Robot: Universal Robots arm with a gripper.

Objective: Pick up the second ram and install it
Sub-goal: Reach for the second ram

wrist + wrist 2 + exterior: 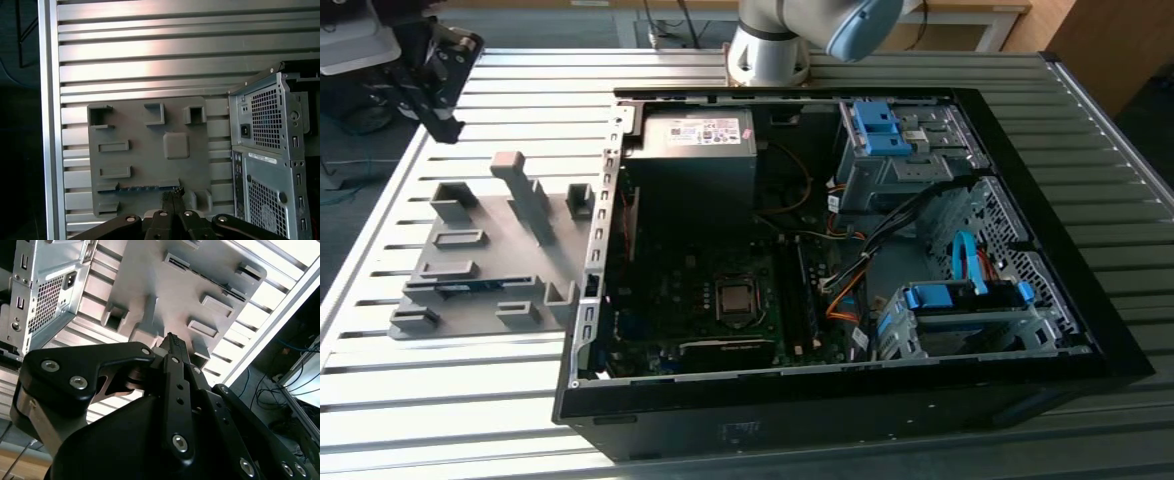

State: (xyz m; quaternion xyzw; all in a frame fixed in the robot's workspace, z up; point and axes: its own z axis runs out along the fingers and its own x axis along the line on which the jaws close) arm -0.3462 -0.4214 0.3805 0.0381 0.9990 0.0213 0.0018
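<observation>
One edge of second ram (142, 188) shows — tray (150, 165) hides rest.

One ram (145, 188), one tray (150, 165), one case (854, 385)

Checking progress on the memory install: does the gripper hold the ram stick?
No, in the first wrist view the second ram sits in the grey holder tray, apart from the gripper.

Grey tray (145, 165), blue-green ram (142, 188)
</observation>
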